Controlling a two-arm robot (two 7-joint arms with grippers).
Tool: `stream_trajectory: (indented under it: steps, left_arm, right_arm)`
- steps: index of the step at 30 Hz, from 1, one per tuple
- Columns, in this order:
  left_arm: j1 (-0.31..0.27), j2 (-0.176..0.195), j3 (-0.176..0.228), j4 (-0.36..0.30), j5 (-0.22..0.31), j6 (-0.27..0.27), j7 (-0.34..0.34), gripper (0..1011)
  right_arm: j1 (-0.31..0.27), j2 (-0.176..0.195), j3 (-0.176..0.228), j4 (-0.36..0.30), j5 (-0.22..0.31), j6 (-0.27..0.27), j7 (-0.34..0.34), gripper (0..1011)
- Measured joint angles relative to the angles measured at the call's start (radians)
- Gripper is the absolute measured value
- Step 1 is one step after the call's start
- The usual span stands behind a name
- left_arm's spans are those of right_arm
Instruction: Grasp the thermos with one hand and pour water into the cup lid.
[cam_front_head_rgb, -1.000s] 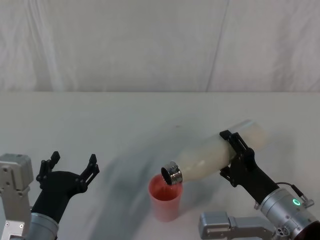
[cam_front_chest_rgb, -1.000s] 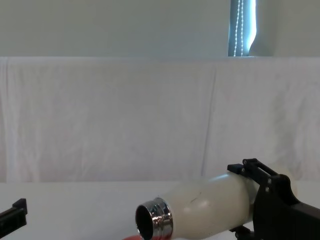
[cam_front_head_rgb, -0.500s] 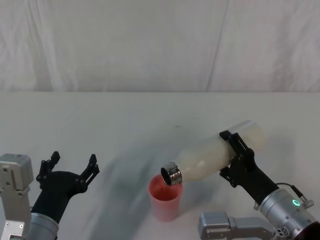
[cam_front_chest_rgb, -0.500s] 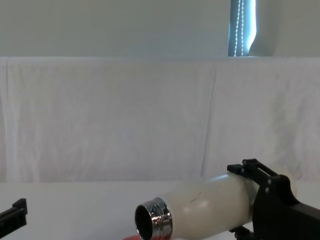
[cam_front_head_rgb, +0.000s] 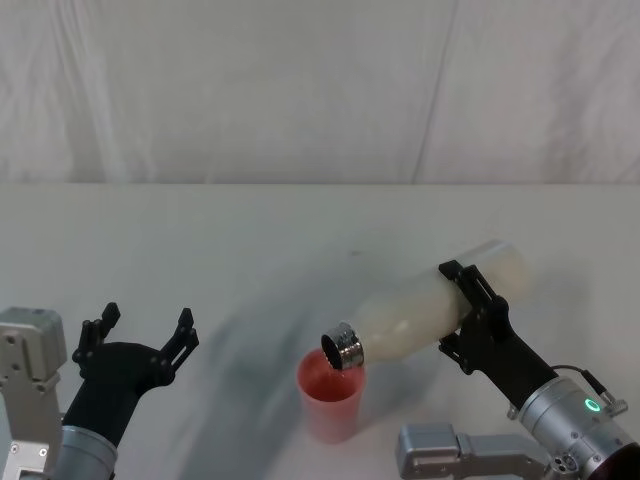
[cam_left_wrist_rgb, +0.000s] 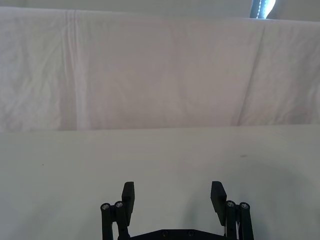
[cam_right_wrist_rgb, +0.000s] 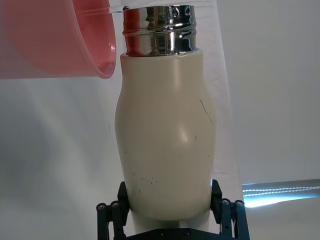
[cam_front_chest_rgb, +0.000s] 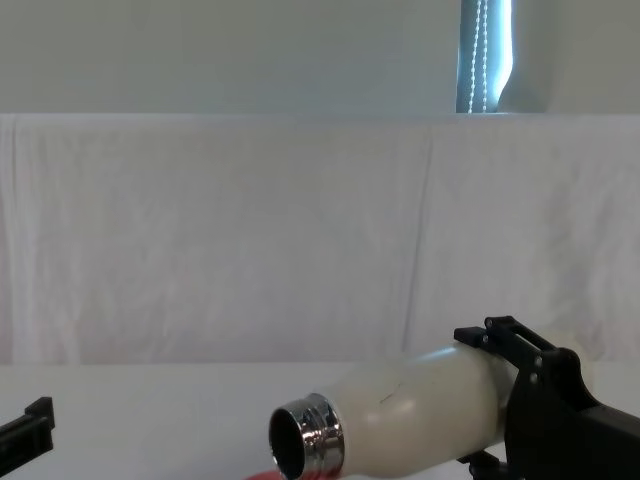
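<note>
The cream-white thermos (cam_front_head_rgb: 425, 310) lies tilted nearly level in the air, its steel neck (cam_front_head_rgb: 343, 349) pointing down over the pink cup lid (cam_front_head_rgb: 330, 397) that stands on the white table. My right gripper (cam_front_head_rgb: 470, 315) is shut on the thermos's wide lower body. The right wrist view shows the thermos (cam_right_wrist_rgb: 167, 140) from behind, its neck just past the cup lid's rim (cam_right_wrist_rgb: 107, 55). From the chest view the open mouth (cam_front_chest_rgb: 300, 450) faces me, with a sliver of the cup lid (cam_front_chest_rgb: 262, 475) below. My left gripper (cam_front_head_rgb: 140, 335) rests open at the near left, holding nothing.
A white cloth hangs as a backdrop behind the table. Bare tabletop stretches ahead of the left gripper (cam_left_wrist_rgb: 172, 197). A grey part of the right arm (cam_front_head_rgb: 470, 450) sits low beside the cup lid.
The thermos has kept practically the same tilt, its mouth staying practically in place in the chest view. The left arm has not moved.
</note>
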Motion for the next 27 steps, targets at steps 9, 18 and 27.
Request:
stream_trajectory:
  steps: [9, 18, 27]
  left_arm:
    - [0.000, 0.000, 0.000, 0.000, 0.000, 0.000, 0.000, 1001]
    - [0.000, 0.000, 0.000, 0.000, 0.000, 0.000, 0.000, 1001]
    - [0.000, 0.000, 0.000, 0.000, 0.000, 0.000, 0.000, 1001]
  right_arm:
    - [0.000, 0.001, 0.001, -0.003, 0.000, 0.000, 0.000, 962]
    - [-0.002, 0.001, 0.003, -0.004, 0.001, 0.001, 0.001, 962]
    - [0.002, 0.000, 0.002, -0.002, 0.001, -0.001, 0.001, 962]
